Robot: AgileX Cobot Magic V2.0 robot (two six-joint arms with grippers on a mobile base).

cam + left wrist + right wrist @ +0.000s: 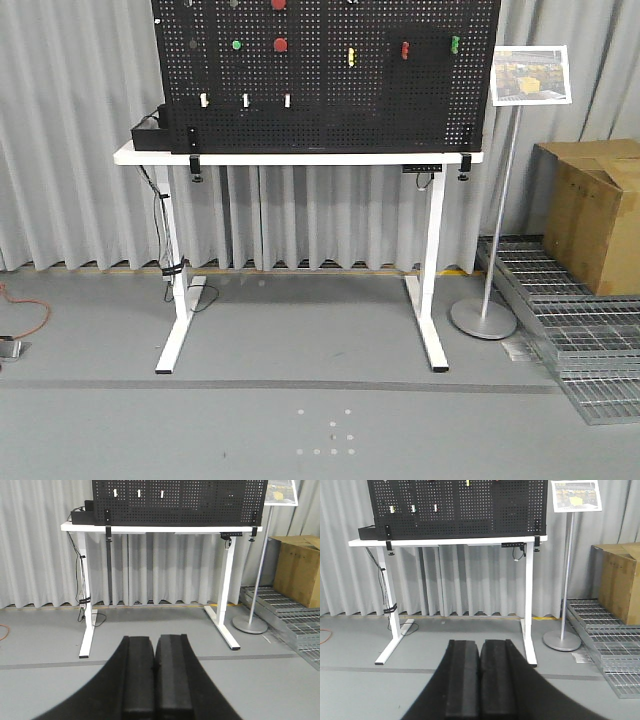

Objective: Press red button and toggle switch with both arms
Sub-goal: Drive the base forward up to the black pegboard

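Observation:
On the black pegboard [330, 110] a round red button [281, 45] sits next to a green one [237, 44]. A second red button [279, 3] is cut off by the top edge. Three small white switches hang in a row low on the board. The middle one, the toggle switch [246, 100] [413, 507], seems to have a greenish tip, though it is very small. My left gripper [155, 641] and right gripper [480, 644] are both shut on nothing. They hover over the grey floor, far short of the board, and neither arm shows in the front view.
The pegboard stands on a white table [300, 157] with white legs. It also carries a yellow piece [351, 57], a red part [405, 49] and a green part [455, 44]. To the right are a sign stand [484, 318], a cardboard box [592, 215] and metal grates [590, 340].

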